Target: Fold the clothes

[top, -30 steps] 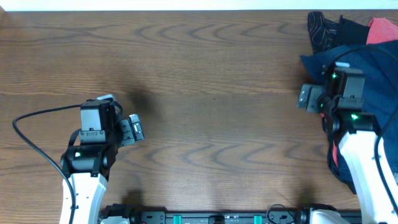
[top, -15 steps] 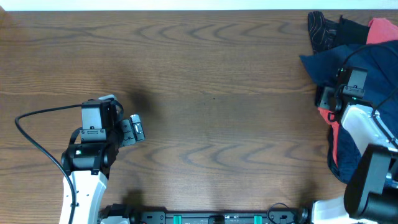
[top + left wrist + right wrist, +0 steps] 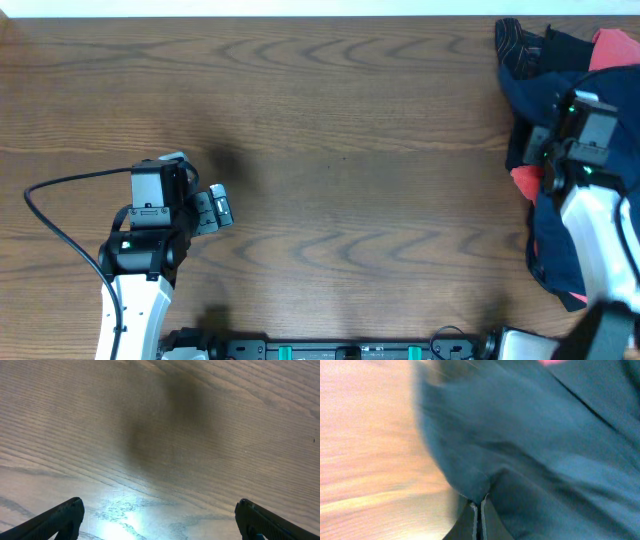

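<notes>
On the table (image 3: 350,130) at right, blurred, the right claw (image 3: 480,512) pinches navy clothes (image 3: 560,460); the left claw (image 3: 159,510) hangs spread.

Two arms (image 3: 140,255); one clothes pile (image 3: 532,92); one table (image 3: 350,120).

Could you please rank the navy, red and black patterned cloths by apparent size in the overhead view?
1. The navy cloth, clearly largest.
2-3. The red cloth and the black patterned cloth show similar patches, and the red one is partly buried, so I would not rank them.
</notes>
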`<state>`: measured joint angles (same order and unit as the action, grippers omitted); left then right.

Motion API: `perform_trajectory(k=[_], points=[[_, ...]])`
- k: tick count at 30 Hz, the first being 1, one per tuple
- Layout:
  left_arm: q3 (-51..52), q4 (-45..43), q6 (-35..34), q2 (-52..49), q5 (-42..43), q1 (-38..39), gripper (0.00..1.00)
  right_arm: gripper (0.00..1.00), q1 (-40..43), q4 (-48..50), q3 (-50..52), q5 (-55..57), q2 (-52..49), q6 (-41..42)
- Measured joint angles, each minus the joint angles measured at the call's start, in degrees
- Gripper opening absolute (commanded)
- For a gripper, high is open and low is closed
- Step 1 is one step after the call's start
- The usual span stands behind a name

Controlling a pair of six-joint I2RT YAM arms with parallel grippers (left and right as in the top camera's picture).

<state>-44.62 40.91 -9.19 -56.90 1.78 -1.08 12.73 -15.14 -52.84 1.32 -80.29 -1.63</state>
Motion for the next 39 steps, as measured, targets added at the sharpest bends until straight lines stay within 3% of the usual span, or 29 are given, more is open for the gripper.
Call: perform_trajectory(k=[5, 10, 14, 17, 19, 21, 24, 25, 27, 31, 35, 39], points=[[0.0, 0.0, 0.0, 0.0, 0.0, 0.0, 0.98, 0.01, -8.1, -5.8, -1.0, -15.7, 7.1, -4.5], [0.0, 0.0, 0.0, 0.0, 0.0, 0.0, 0.98, 0.01, -20.1, -11.0, -1.2, -22.4, 7.1, -6.3], [0.0, -0.2, 0.0, 0.0, 0.0, 0.0, 0.98, 0.01, -27.4, -6.8, -1.1, -22.1, 3.7, -6.5], [0.0, -0.4, 0.0, 0.0, 0.0, 0.0, 0.98, 0.01, -31.2, 2.8, -1.0, -20.4, -0.2, -5.1], [-0.1, -0.6, 0.0, 0.0, 0.0, 0.0, 0.98, 0.11, -33.1, 11.1, -0.9, -19.0, -2.6, -2.7], [-0.1, -0.7, 0.0, 0.0, 0.1, 0.0, 0.98, 0.32, -34.6, 20.5, -1.0, -17.8, -4.7, 1.1], [-0.1, -0.8, 0.0, 0.0, 0.4, 0.0, 0.98, 0.32, -36.2, 28.1, -1.0, -17.0, -5.6, 5.9], [-0.1, -0.8, 0.0, 0.0, 0.5, 0.0, 0.98, 0.40, -36.3, 28.4, -1.0, -16.9, -5.6, 7.3], [-0.1, -0.8, 0.0, 0.0, 1.3, 0.0, 0.98, 0.60, -36.2, 25.7, -1.3, -16.0, -5.6, 9.6], [-0.1, -0.8, -0.2, 0.0, 4.6, 0.0, 0.98, 0.80, -36.1, 10.4, -1.6, -10.3, -5.6, 11.6], [-0.1, -1.5, -1.3, -0.5, 10.1, 0.1, 0.98, 0.86, -34.1, -3.3, -1.4, 0.2, -5.6, 12.9], [0.1, -4.4, -3.3, -3.7, 16.2, 1.7, 0.98, 0.90, -29.4, -10.5, -1.4, 11.1, -5.5, 14.4]])
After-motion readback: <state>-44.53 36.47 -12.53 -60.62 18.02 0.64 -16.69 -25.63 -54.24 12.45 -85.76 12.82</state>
